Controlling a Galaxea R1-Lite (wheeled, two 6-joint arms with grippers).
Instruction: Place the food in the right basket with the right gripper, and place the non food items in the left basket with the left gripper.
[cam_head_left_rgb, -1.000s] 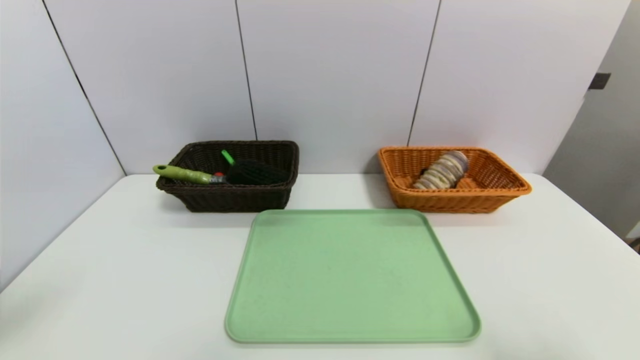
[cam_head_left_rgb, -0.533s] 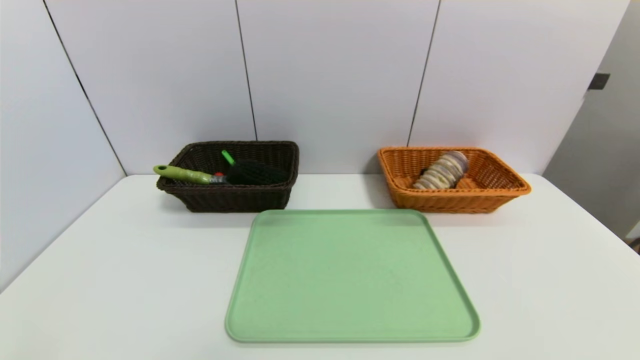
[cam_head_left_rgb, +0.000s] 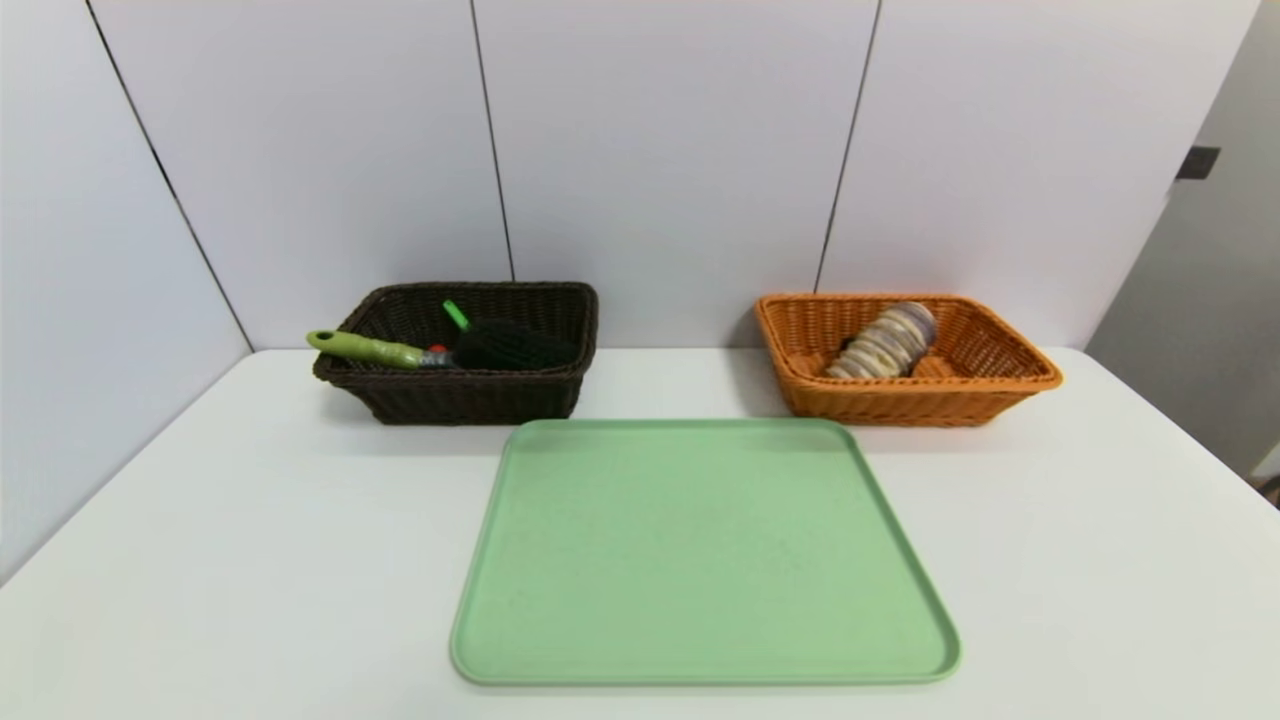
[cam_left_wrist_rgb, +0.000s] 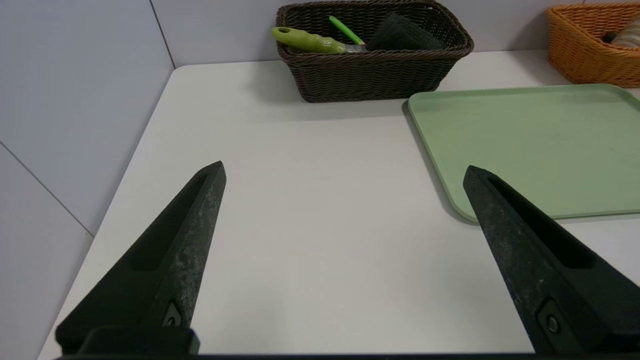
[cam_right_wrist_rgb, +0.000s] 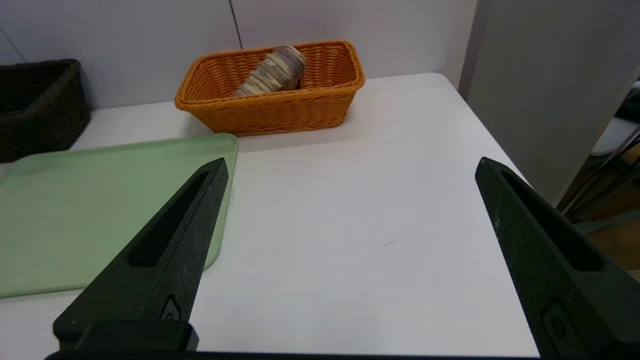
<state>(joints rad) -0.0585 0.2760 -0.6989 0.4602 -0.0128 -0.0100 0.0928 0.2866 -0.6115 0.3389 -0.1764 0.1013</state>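
Green tray (cam_head_left_rgb: 700, 560) – between both baskets

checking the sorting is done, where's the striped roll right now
The striped roll lies inside the orange basket at the table's far right in the head view, leaning on its back wall, beyond the green tray.

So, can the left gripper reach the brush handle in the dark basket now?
Probably yes. The left gripper is open, and only bare table lies between it and the dark basket; the brush handle rests on the rim.
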